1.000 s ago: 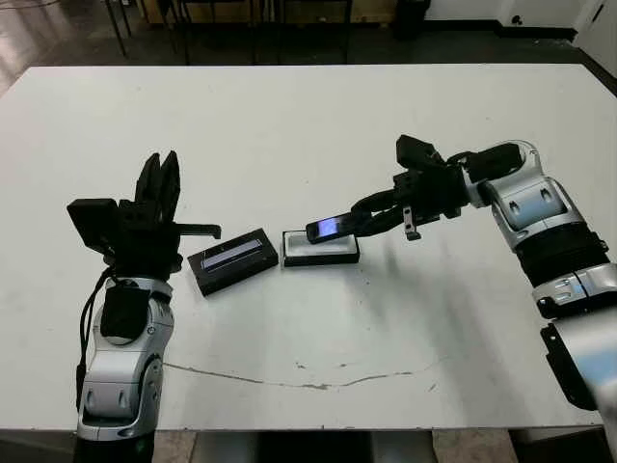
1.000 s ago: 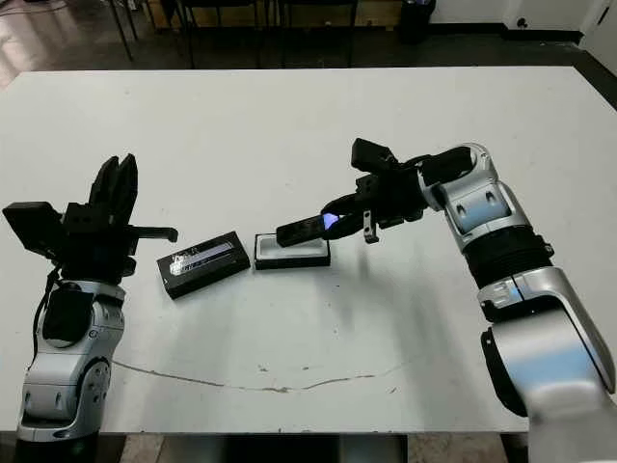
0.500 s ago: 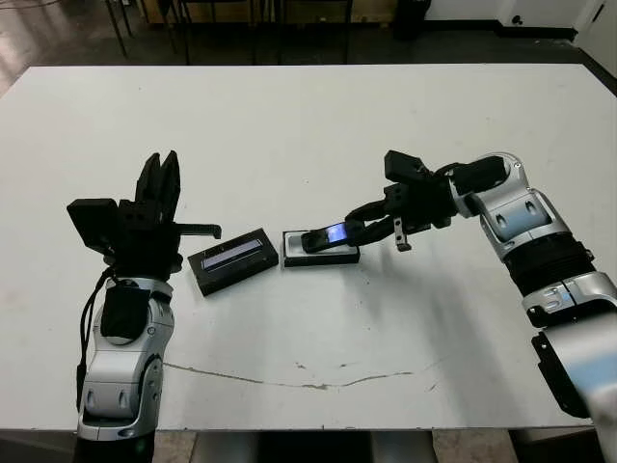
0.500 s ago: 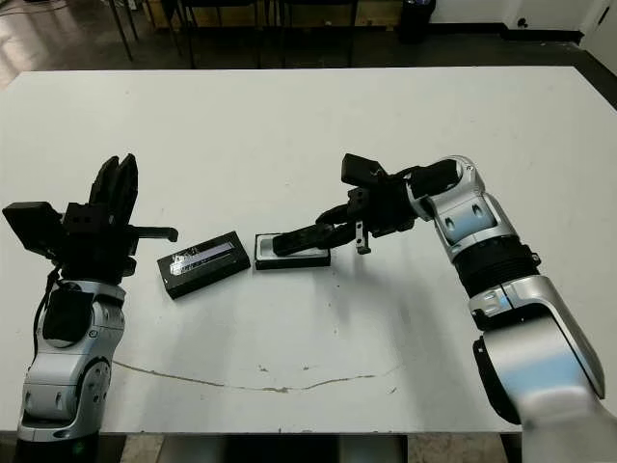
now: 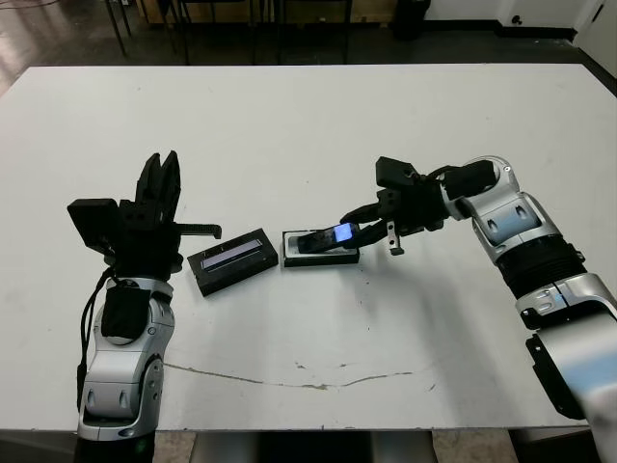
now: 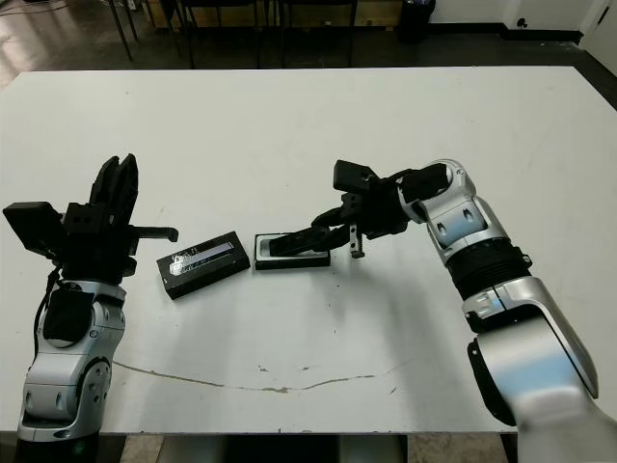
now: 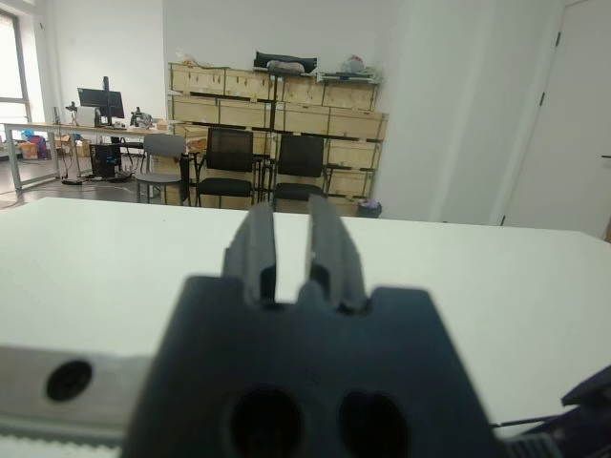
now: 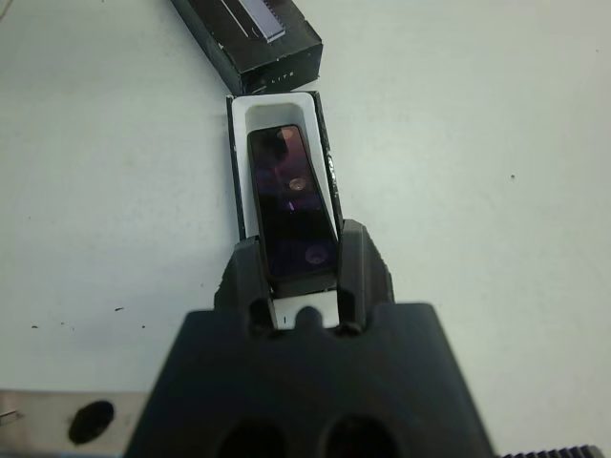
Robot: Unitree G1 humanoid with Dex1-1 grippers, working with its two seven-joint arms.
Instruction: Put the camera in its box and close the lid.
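The slim black camera (image 8: 289,191) lies lengthwise in the white-lined box (image 5: 333,256) at the table's middle. Its far end is down in the lining and its glowing end (image 5: 339,231) is tilted slightly up. My right gripper (image 5: 353,230) is shut on that raised end, a finger on each long side (image 8: 361,258). The black lid (image 5: 233,258) with its pale strip lies flat just left of the box, almost touching it. My left gripper (image 5: 160,172) is held upright above the table's left side, left of the lid, with its fingers (image 7: 329,243) narrowly parted and nothing between them.
A thin dark crack (image 5: 299,371) runs across the white table (image 5: 289,125) near its front edge. Chairs (image 7: 229,157) and shelves of boxes stand beyond the far edge.
My right gripper has carried the camera leftward and down, from hovering over the box's right end to lying in the lining. The left arm and lid have not moved.
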